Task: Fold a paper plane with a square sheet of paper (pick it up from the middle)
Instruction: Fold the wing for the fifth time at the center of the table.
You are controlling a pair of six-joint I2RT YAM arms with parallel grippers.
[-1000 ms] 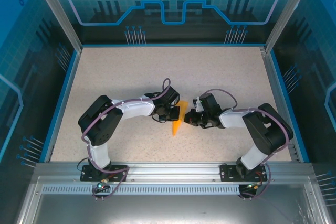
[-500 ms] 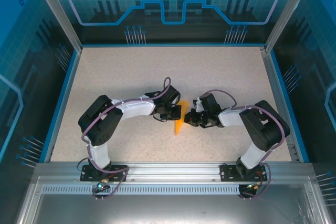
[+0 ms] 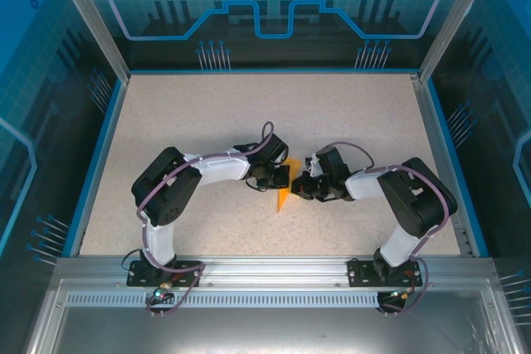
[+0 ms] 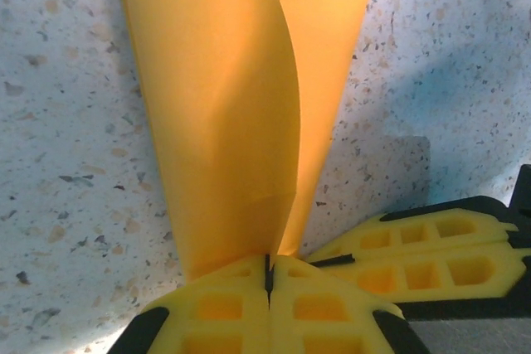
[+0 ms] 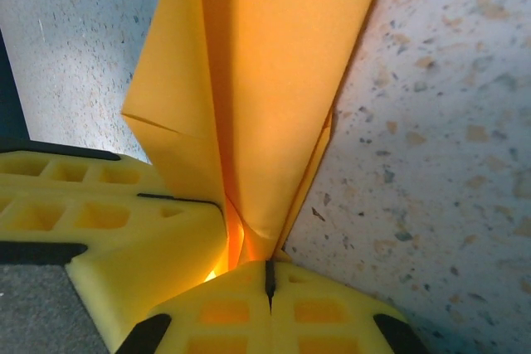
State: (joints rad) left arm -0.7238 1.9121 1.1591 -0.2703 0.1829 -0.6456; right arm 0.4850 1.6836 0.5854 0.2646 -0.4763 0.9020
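Left pincer [image 4: 268, 275] clamped shut on one end of the folded orange paper [image 4: 224, 122]; right pincer [image 5: 268, 275] also shut, pinching the same sheet from the other side; paper sits just near of the table [image 3: 249, 113] centre, one pincer on either side of that centre; risks: arms pulling apart would likely tear the thin sheet; uneven motion would skew the crease; curled flap may spring open on release; pincers crowd each other, could collide.
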